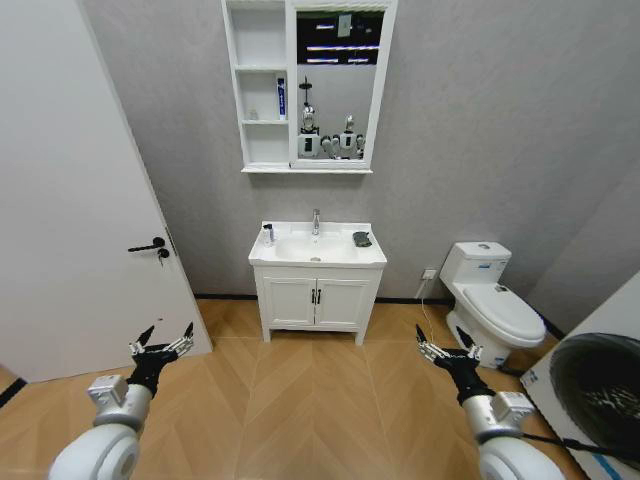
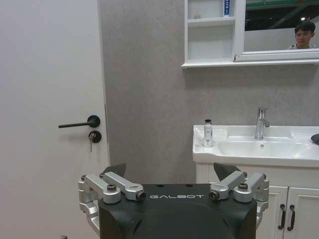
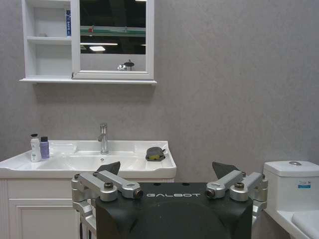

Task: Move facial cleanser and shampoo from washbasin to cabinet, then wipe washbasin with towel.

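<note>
Plainly, both sets of fingers were spread apart and held nothing: the left gripper (image 1: 161, 343) and right gripper (image 1: 444, 345) hung low over the wooden floor, well short of the washbasin (image 1: 318, 256), which suggested the robot had not yet come within reach. On the basin's left rear corner stood a white pump bottle (image 3: 35, 148) touching a small purple bottle (image 3: 44, 147), presumably the cleanser and shampoo. The dark towel (image 3: 155, 154) lay on the basin's right side. Above, the cabinet (image 1: 258, 85) already held a blue tube (image 1: 281, 98) on its middle shelf.
</note>
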